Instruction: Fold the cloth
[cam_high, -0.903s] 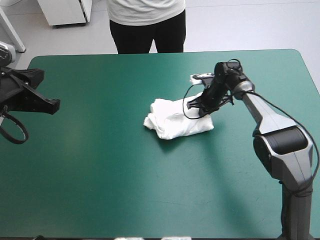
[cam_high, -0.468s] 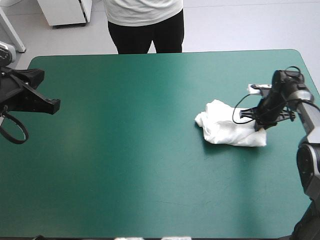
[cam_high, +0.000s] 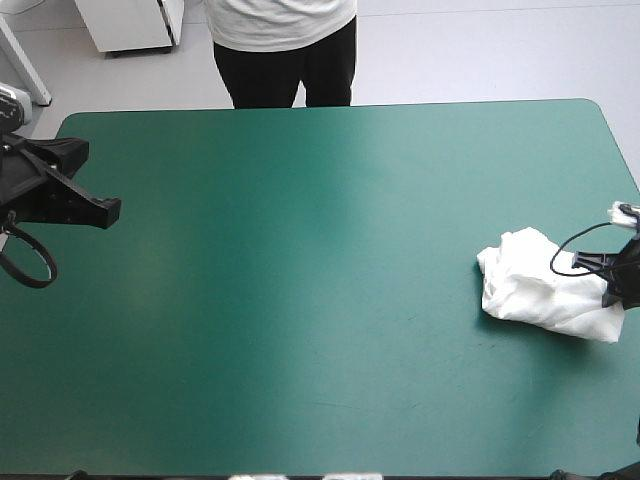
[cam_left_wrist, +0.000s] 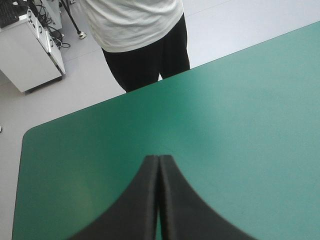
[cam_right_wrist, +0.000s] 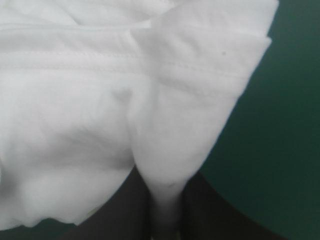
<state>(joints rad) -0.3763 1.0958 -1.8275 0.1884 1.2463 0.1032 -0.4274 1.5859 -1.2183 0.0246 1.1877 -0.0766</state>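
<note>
At nine o'clock from the table's middle, in the high view, we see the left gripper hanging at the left edge of the teal-green cover. In its own wrist view its black fingers are pressed together into one pointed arch. Ahead of them lies only bare cover, running up to the table's far edge.

Moving right, we find the T-shirt at about three o'clock from the table's middle, close to the right edge. It is a white, rumpled bundle lying on the cover. At the bundle's three o'clock side the right gripper touches the cloth.

From the right wrist we see that gripper's fingers all but closed, pinching a fold of the T-shirt between them. The white cloth spreads ahead of the gripper with a stitched hem running across it. Teal-green cover shows beside the cloth.
</note>
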